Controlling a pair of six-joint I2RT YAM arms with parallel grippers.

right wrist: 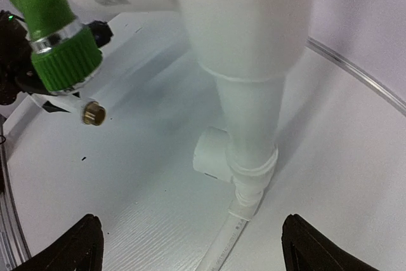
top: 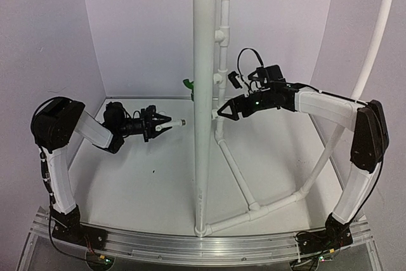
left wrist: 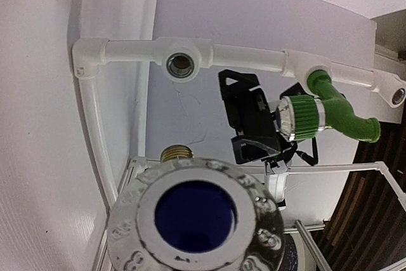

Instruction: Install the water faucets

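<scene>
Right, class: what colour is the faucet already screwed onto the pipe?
The faucet is green, clearest in the left wrist view.

The white faucet (left wrist: 193, 220) fills the foreground directly below the open tee outlet (left wrist: 181, 63), blue-centred knob toward the camera, its brass threaded end (left wrist: 176, 152) aimed at that outlet but apart from it. Right of the outlet on the same pipe (left wrist: 244, 57) hangs the green faucet (left wrist: 307, 117); the right gripper (left wrist: 228, 117), jaws apart, sits below-right of the outlet.

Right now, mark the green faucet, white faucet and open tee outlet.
green faucet (left wrist: 336, 111): left wrist view, body.
white faucet (top: 175, 122): top view, stem.
open tee outlet (left wrist: 181, 63): left wrist view, hole.
</scene>
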